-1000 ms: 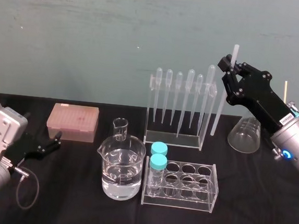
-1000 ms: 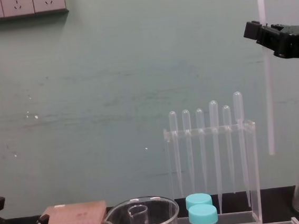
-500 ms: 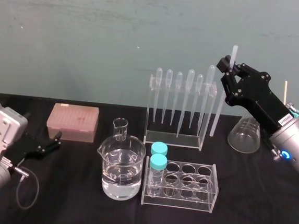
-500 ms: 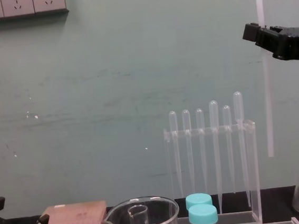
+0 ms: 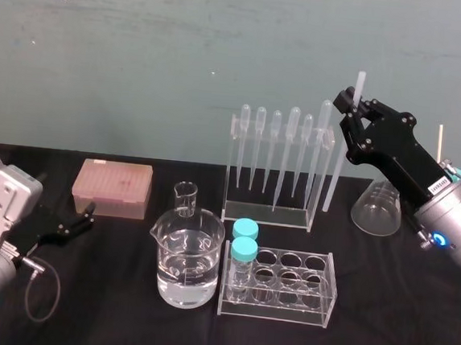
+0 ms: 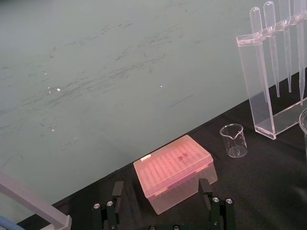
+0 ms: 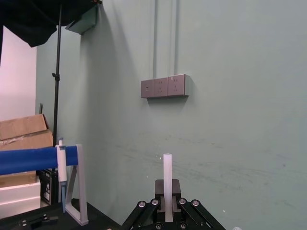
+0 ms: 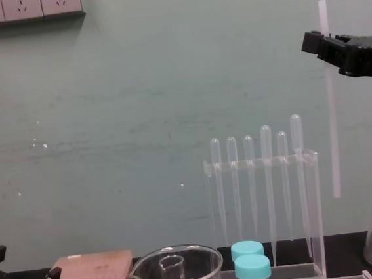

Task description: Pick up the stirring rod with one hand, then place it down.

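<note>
Against the frame a second back, we see the stirring rod (image 8: 332,132) and the right gripper (image 8: 324,37) sitting a touch lower in the chest view and shifted a hair toward the pipette rack (image 8: 261,165); the rest of the bench reads the same. The right gripper's fingers are clamped on the rod close to its upper end, and in the right wrist view a short stub of it (image 7: 167,172) stands up above them. The rod's long axis runs almost vertical: from the chest it hangs nearly plumb, while from the head view (image 5: 338,162) it leans a little, upper end toward the robot's right and lower end toward the rack. Its lower end hangs in the air, off the table, in the gap between the rack's right wall and the conical flask (image 5: 377,209), touching neither as far as we can tell. Bare black tabletop (image 5: 412,317) shows below that gap and in front of the flask, to the right of the test-tube rack (image 5: 284,294). The beaker (image 5: 189,258) and the pink tip box (image 5: 112,186) stand well away on the left. The left gripper (image 5: 88,216) rests low beside the pink box, its fingers apart and holding nothing.
</note>
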`<state>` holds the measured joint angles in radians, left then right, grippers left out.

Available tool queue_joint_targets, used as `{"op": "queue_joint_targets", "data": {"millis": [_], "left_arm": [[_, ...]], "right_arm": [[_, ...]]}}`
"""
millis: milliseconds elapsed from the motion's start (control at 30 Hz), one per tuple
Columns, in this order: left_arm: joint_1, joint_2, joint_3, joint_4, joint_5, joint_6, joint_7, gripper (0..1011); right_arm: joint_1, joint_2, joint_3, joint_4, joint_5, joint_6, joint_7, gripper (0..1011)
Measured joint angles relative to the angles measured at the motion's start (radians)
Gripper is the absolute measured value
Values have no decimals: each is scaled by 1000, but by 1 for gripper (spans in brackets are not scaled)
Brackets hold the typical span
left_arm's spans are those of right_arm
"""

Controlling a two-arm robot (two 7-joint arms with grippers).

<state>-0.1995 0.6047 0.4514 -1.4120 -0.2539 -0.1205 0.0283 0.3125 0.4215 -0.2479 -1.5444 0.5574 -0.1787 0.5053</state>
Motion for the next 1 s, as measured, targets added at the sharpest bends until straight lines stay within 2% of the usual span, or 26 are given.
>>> {"op": "queue_joint_targets", "data": {"millis": [433,533,700,800,1000], "left_arm": [[0,0,0,0,0,0,0,1000],[0,0,0,0,0,0,0,1000],[0,0,0,0,0,0,0,1000],[0,0,0,0,0,0,0,1000],[0,0,0,0,0,0,0,1000]], "right_arm": [[5,1,-4,11,6,1,12,71],[8,0,-8,26,33,-2,47,71],[18,14,-36,71,98,-15,160,71],[23,21,-56,101,109,-31,201,71],[30,21,-85,156,103,-77,229,71]]}}
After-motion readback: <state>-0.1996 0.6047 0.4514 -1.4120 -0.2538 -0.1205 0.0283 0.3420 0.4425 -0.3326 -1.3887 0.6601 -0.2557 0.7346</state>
